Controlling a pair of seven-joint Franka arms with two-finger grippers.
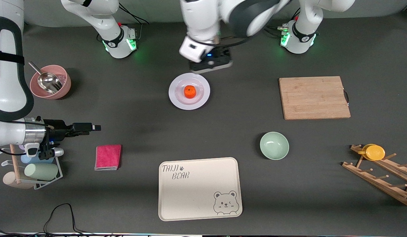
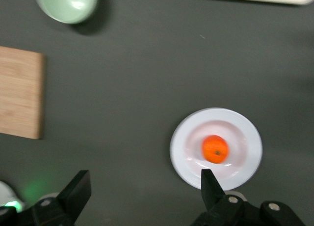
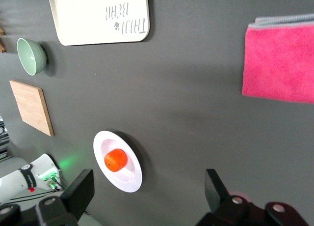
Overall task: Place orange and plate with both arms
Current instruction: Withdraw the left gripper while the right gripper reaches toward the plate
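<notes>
White plate (image 1: 189, 91) carries the orange (image 1: 189, 92) centrally, so we judge placement complete; left gripper (image 2: 142, 194) and right gripper (image 3: 149, 191) stand apart, empty.

Pink bowl (image 1: 50, 82) with a metal scoop (image 1: 45, 79) in it sits at the right arm's end of the surface; nearer the front camera lie a folded pink cloth (image 1: 108, 157) and a wire rack (image 1: 37, 171) holding pale cups. Cream bear tray (image 1: 199, 188) lies nearest the front camera at mid-surface, with a pale green bowl (image 1: 274, 145) near its corner. Toward the left arm's end: a wooden cutting board (image 1: 313, 97), and a wooden peg rack (image 1: 381, 174) carrying a yellow cup (image 1: 373, 152).
</notes>
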